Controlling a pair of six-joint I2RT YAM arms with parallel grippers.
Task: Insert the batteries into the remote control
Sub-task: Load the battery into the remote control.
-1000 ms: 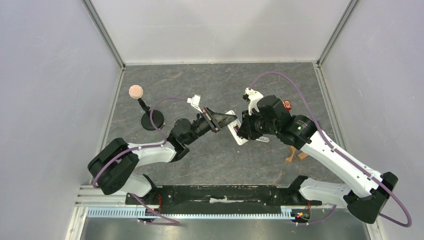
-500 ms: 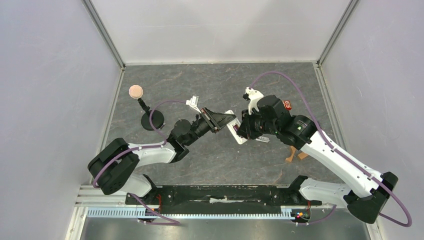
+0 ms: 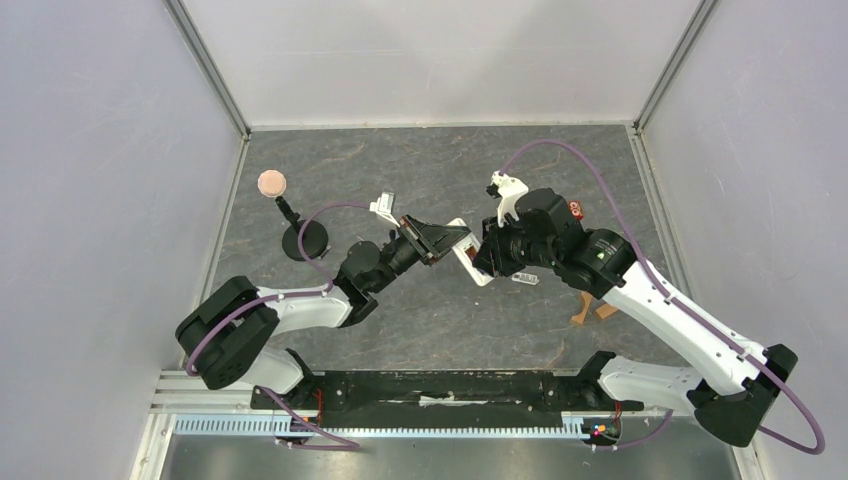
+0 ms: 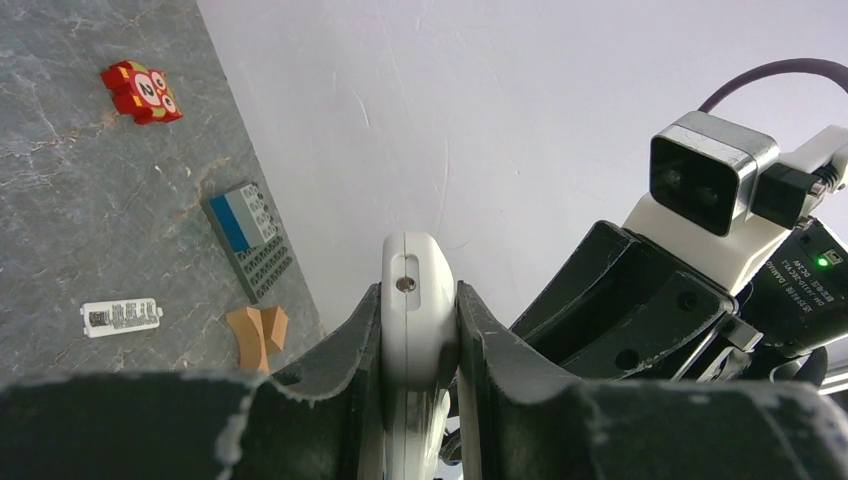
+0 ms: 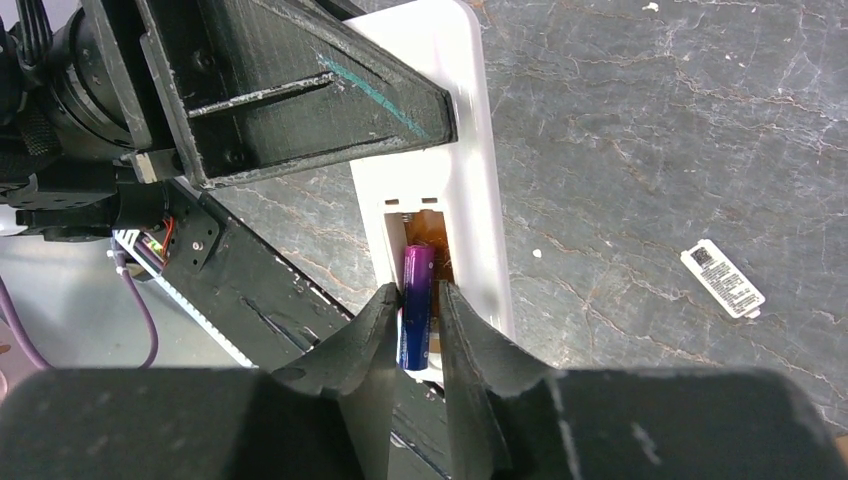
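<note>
The right tool (image 5: 417, 305) is part open around the battery (image 5: 416, 268), which lies loose between its fingers near its nearer end. The farther end of the purple cell is seen inside the recessed bay (image 5: 428, 232) on the back of the remote control (image 5: 478, 180); whether it is fully seated cannot be told. The battery is judged to be light, rigid and smooth-skinned. Being round, it is apt to roll or swivel between flat fingers, so a grip square across the barrel is favoured, with the contact end left free. A springy resistance at the bay's end is to be expected, and the cell could pop out if released too soon.

Beyond it, the remote is clamped by the left tool (image 4: 418, 300) across its flat front and back faces and appears to be held above the bench (image 5: 650, 120), its bay turned towards the right tool. It is taken to be light, stiff, hollow plastic with slick sides, and it may be pushed askew in the grip under pressing force.

Farther off on the bench, a small white labelled plate (image 4: 120, 316), tan wooden pieces (image 4: 256, 332), a blue ridged box (image 4: 252, 240) and a red block (image 4: 142, 92) are seen.
</note>
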